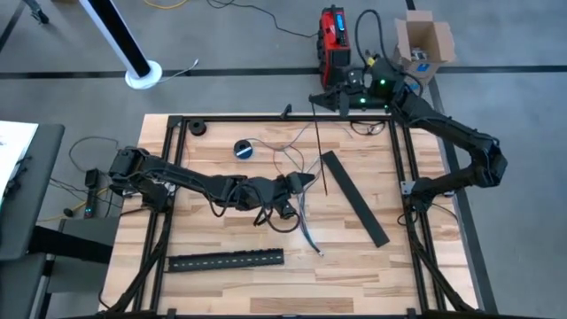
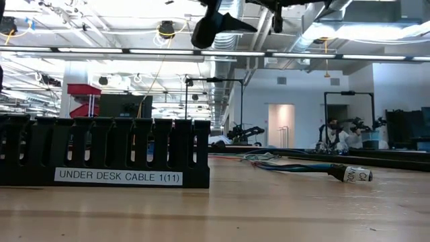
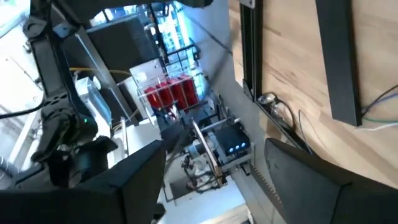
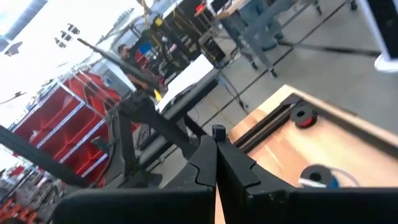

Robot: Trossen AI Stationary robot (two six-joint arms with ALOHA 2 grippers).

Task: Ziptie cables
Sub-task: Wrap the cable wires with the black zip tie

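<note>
Cables (image 1: 299, 182) loop across the frame's centre, trailing to lower centre. Left gripper (image 1: 304, 181) sits over them, fingers (image 3: 311, 180) spread wide, holding nothing visible. Right gripper (image 1: 321, 98), upper centre-right, has its fingers (image 4: 239, 171) pressed together on a thin black ziptie (image 1: 321, 151).

One white label (image 2: 118, 177) is showing along the lower front of the black slotted strip (image 2: 101, 151) lying on the table (image 2: 269, 208) in the low view. It is reading "UNDER DESK CABLE 1(11)" in dark capitals.

A small white tag (image 2: 356, 175) is wrapping the dark cable end (image 2: 334, 170) resting on the table surface in the same view. Dark print is showing on it, and some characters can be read, such as "CA".

No other legible text, brand, number or sign is appearing in the high view or in either wrist view.
</note>
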